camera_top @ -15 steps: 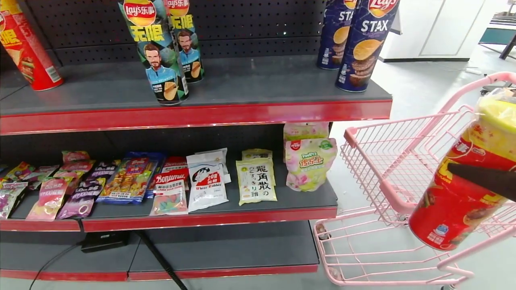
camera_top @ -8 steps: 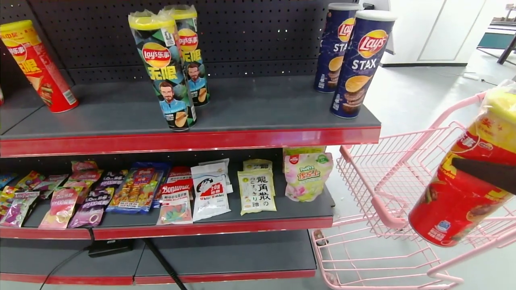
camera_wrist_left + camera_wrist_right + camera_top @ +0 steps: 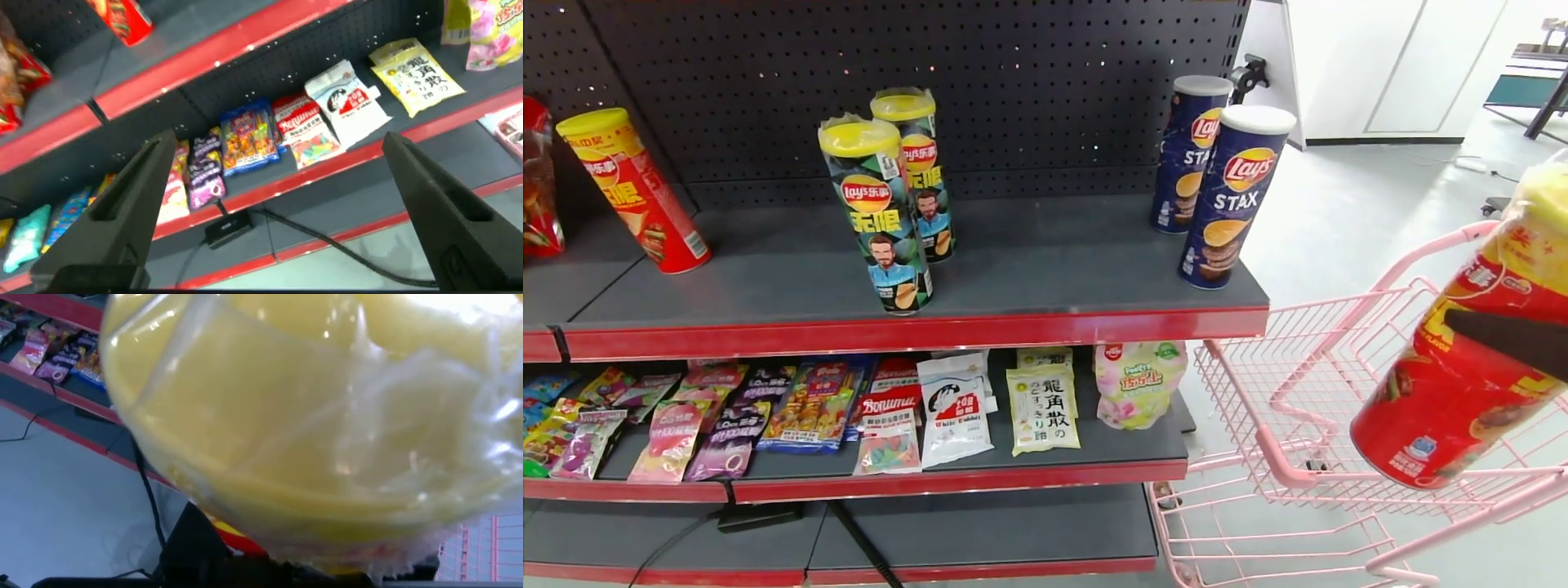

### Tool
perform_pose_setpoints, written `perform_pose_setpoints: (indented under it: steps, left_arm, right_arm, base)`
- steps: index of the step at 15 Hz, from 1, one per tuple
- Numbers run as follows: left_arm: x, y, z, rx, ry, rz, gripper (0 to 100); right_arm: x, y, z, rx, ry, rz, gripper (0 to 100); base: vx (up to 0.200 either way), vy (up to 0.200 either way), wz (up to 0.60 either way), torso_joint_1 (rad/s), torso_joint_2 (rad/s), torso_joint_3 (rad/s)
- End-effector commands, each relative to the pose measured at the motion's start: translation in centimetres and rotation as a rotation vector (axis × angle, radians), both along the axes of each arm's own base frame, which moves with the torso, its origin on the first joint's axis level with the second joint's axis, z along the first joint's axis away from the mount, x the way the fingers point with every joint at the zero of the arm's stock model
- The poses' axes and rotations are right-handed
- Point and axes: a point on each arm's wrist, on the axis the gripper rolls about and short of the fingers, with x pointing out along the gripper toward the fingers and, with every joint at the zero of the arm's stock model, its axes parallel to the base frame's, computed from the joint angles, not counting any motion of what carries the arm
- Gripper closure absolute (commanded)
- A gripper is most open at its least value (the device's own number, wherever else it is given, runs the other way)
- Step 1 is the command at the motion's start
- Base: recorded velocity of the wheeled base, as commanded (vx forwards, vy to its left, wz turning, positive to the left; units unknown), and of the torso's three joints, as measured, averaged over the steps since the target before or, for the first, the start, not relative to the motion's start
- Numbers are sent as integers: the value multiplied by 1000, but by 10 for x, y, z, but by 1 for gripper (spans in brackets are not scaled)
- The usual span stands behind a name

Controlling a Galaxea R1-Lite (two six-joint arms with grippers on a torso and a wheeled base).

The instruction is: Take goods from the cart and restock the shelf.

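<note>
My right gripper (image 3: pixel 1507 343) is clamped across the middle of the red can (image 3: pixel 1437 416). The can hangs tilted over the pink cart (image 3: pixel 1286 469), base low and toward the shelf, yellow lid (image 3: pixel 327 416) up and away from it. The hold worries me first. I see one dark finger across the label and a loose film wrap bunched round the lid, so I judge the grip sits on a slick round wall, and the can could twist or slide if I swing hard. The cart's rim and handle rail lie just below and beside the gripper, so a low path toward the shelf (image 3: pixel 1013 269) could snag the can's base on the wire. Between the gripper and the bare run of the upper board stand the two blue cans (image 3: pixel 1229 200), the nearest things to it on that level, and a direct sweep could tip them. The matching red can (image 3: pixel 633 192) stands at the far end from the gripper, past the two green cans (image 3: pixel 874 216), so joining it means a long carry across standing stock. The red front lip could catch the base if I come in too low, and letting go while the can leans would likely topple it. My left gripper (image 3: pixel 278 204) hangs with its fingers wide apart, holding nothing, facing the snack bags (image 3: pixel 245 147) on the lower board.
</note>
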Motion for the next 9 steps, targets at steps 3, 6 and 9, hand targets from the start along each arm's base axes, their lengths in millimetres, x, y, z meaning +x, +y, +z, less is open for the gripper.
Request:
perform_pose_setpoints:
  steps: [3,6,9]
  left_arm:
    - [0,0,0,2,2,0,0]
    - [1,0,-1,2,8,0,0]
    - [1,0,-2,2,11,-2,0]
  right_arm:
    - [-3,-1,-1,-3,-4,-2,100]
    - [-5,-2,-4,-4,2,-5,100]
    - [-6,-2,-6,-5,5,-2,100]
  base:
    - [0,0,0,113,-292,-172]
    - [0,133,0,8,-11,-8]
    - [0,200,0,9,-4,2]
